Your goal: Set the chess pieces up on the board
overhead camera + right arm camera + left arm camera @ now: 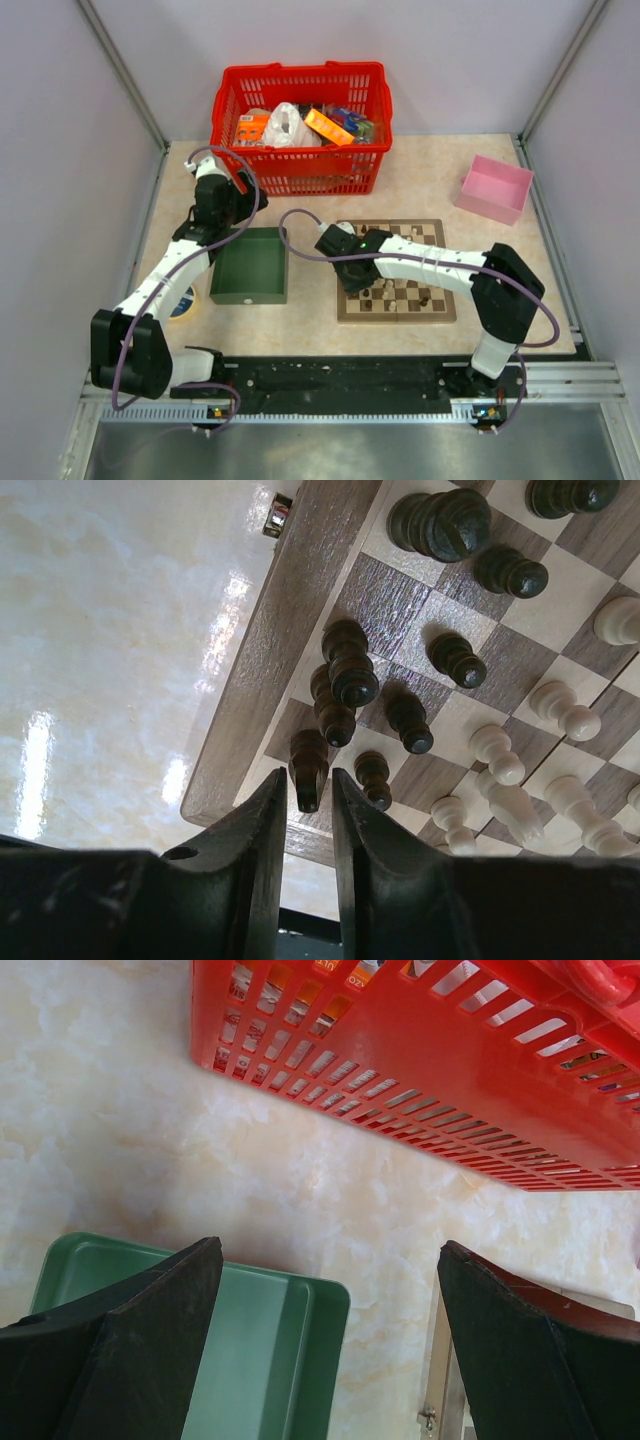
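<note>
The board (395, 317) lies right of centre, and its near-left corner (270, 650) fills the right wrist view. Several dark chess pieces (350, 670) stand along its left squares, with pale ones (500, 770) to their right. My right gripper (308, 776) hangs over that corner (358, 283). Its jaws stand slightly apart around one dark piece (308, 758), which stands upright on the edge square next to the corner one with a thin gap showing on its right side. My left gripper (330, 1248) is open and empty, up near the basket (235, 185).
A green tray (250, 265) sits left of the board, its corner (260, 1340) under the left fingers. A red basket (300, 110) of packets stands at the back, its wall (420, 1050) close ahead of the left gripper. A pink box (493, 187) is back right.
</note>
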Motion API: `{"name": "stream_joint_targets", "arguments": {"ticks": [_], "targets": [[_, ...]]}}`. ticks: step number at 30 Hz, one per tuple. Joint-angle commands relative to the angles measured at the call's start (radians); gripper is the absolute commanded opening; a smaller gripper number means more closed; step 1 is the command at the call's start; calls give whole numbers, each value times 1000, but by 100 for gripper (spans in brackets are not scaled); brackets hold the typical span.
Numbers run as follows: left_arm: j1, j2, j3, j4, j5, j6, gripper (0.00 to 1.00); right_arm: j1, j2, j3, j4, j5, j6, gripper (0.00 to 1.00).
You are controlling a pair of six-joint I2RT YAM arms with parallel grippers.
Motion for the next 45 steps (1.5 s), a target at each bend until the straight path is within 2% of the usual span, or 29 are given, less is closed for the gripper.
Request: {"name": "stream_joint_targets", "arguments": {"ticks": [1,6,11,14,18,23,28,35,45], "targets": [[7,-28,-8,38,0,-4,94,14,-21,57,15,7,-1,27],[7,-34,-8,34,0,-2,94,14,-67,94,-19,-4,-7,30],[7,-39,-6,35,2,-4,94,7,-202,76,-58,62,-2,35],[7,-42,-6,37,8,-8,94,-46,-306,1,-87,114,44,37],[7,-42,-8,40,23,-16,94,-170,-453,-180,-133,78,176,37],[7,-34,-9,52,49,-14,94,-204,-578,-331,-197,79,301,40],[7,-22,-9,65,66,-14,93,-253,-566,-408,-159,41,322,39],[7,-14,0,68,68,-14,93,-269,-523,-395,-147,87,306,39],[7,-2,0,72,74,-16,93,-376,-541,-451,-78,38,246,38]]}}
